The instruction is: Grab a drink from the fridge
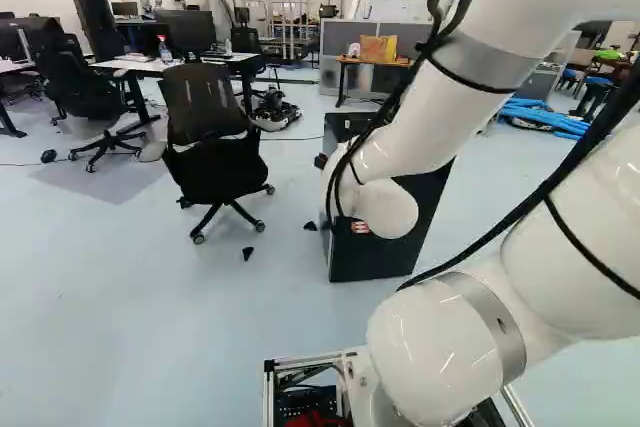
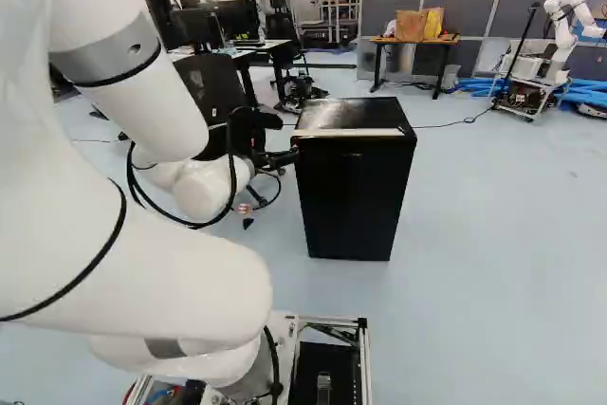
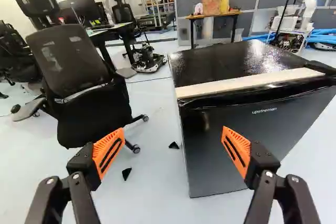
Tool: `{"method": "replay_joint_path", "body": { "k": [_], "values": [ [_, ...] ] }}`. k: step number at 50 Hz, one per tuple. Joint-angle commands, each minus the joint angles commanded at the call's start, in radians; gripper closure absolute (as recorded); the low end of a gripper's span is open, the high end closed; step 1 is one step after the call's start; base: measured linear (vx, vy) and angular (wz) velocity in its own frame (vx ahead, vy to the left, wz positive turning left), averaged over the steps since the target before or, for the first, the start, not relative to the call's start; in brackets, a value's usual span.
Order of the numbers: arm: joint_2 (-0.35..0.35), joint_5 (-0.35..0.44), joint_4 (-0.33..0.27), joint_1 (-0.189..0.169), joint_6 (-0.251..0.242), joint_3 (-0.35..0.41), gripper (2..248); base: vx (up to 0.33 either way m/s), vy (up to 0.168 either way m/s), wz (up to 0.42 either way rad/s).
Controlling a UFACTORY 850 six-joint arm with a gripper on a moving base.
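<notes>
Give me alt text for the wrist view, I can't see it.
A closed black mini fridge stands ahead of the robot's open, orange-padded fingers, which hold nothing. Beside the fridge is a black office chair, with a small table farther back.

base views look ahead, slightly down, from behind the arm (image 1: pixel 420 127); the nearer wrist view shares the fridge (image 2: pixel 351 196).

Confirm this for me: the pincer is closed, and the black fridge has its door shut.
Not quite: the wrist view shows the pincer open, its orange pads standing well apart. The rest holds: the black fridge has its door shut.
</notes>
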Motion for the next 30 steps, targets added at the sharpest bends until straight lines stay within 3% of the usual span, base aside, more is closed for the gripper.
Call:
{"method": "replay_joint_path", "body": {
  "k": [12,30],
  "values": [
    [-0.027,0.043,0.071,0.047,0.000,-0.016,3,0.000,0.000,0.000],
    [-0.133,0.098,0.193,0.110,0.000,-0.065,3,0.000,0.000,0.000]
  ]
}}
